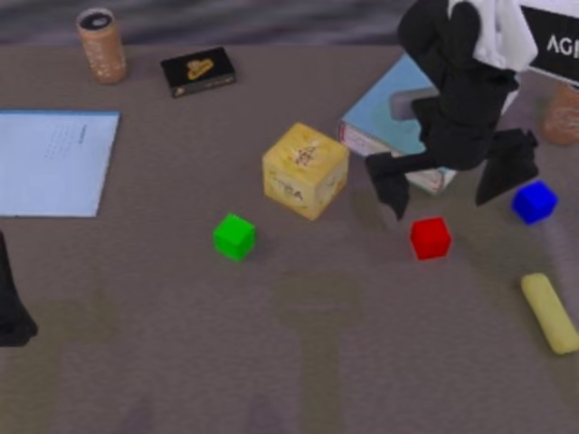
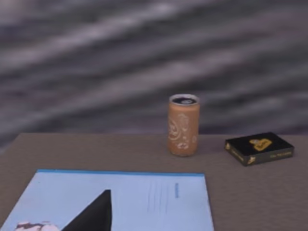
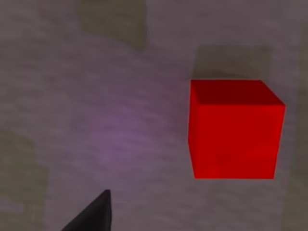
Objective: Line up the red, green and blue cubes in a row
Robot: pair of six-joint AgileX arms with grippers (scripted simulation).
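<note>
While the right gripper (image 1: 448, 185) hovers, fingers spread and empty, above the red cube (image 1: 431, 239) — lying between green (image 1: 234, 237) and blue (image 1: 534, 202) — centre it squarely before descending.

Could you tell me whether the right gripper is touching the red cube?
Apart. The right wrist view shows bare table between the fingertip and the red cube; the top view shows the right gripper open above it.

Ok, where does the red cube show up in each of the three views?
Top view: the red cube sits right of centre, between the green cube and the blue cube.
Left wrist view: not in it.
Right wrist view: large, on bare table.
Shared landmark: the right gripper, whose fingertip shows near the cube.
</note>
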